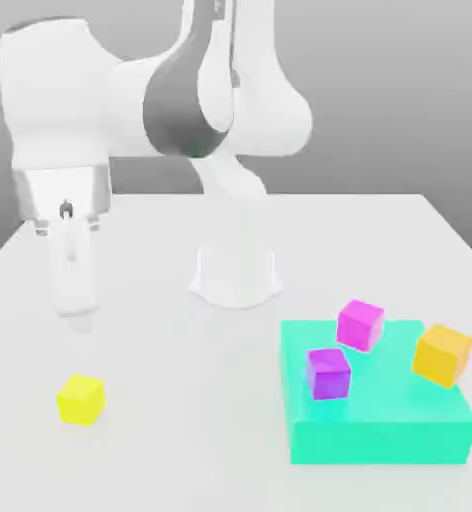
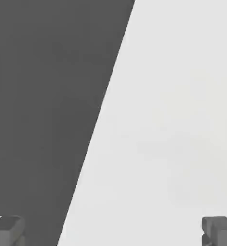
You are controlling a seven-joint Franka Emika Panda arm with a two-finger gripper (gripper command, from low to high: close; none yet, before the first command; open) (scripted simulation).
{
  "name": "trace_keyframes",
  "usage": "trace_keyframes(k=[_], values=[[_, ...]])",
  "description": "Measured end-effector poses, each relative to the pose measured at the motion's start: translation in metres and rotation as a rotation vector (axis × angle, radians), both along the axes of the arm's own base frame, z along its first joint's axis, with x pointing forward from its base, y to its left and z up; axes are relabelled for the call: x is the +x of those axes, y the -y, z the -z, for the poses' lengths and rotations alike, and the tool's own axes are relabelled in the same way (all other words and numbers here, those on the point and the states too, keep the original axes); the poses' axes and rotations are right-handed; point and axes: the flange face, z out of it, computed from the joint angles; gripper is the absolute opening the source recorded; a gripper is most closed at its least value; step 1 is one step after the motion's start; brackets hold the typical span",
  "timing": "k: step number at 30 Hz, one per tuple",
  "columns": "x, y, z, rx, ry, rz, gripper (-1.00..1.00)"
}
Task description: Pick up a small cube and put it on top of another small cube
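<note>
Yellow cube (image 1: 80, 399) sits closest to us on the white table (image 1: 180, 440), out in the open, well apart from the teal block (image 1: 380, 425). The gripper (image 1: 77, 318) hangs above and a bit behind it, fingers spread wide, empty. I'd centre right over the cube, square up to its flat faces, then drop straight down. Everything looks matte and smooth with crisp edges. The orange cube (image 1: 442, 354) sits at the block's far right corner, with pink (image 1: 360, 325) and purple (image 1: 328, 372) cubes nearby.
</note>
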Motion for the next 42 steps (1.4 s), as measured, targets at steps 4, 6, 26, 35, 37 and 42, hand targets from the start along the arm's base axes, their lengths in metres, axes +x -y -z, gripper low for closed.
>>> trace_keyframes(k=[4, 6, 26, 35, 37, 42], values=[[-0.05, 0.027, 0.066, 0.0, -0.134, 0.29, 0.0], [-0.057, 0.028, 0.083, -0.009, -0.155, 0.33, 0.0], [-0.058, 0.03, 0.119, -0.017, -0.16, 0.341, -1.0], [-0.03, -0.018, 0.072, 0.003, -0.156, 0.106, -1.0], [-0.01, -0.058, 0.064, 0.006, -0.149, -0.078, -1.0], [0.02, -0.152, 0.042, 0.004, -0.127, -0.518, -1.0]])
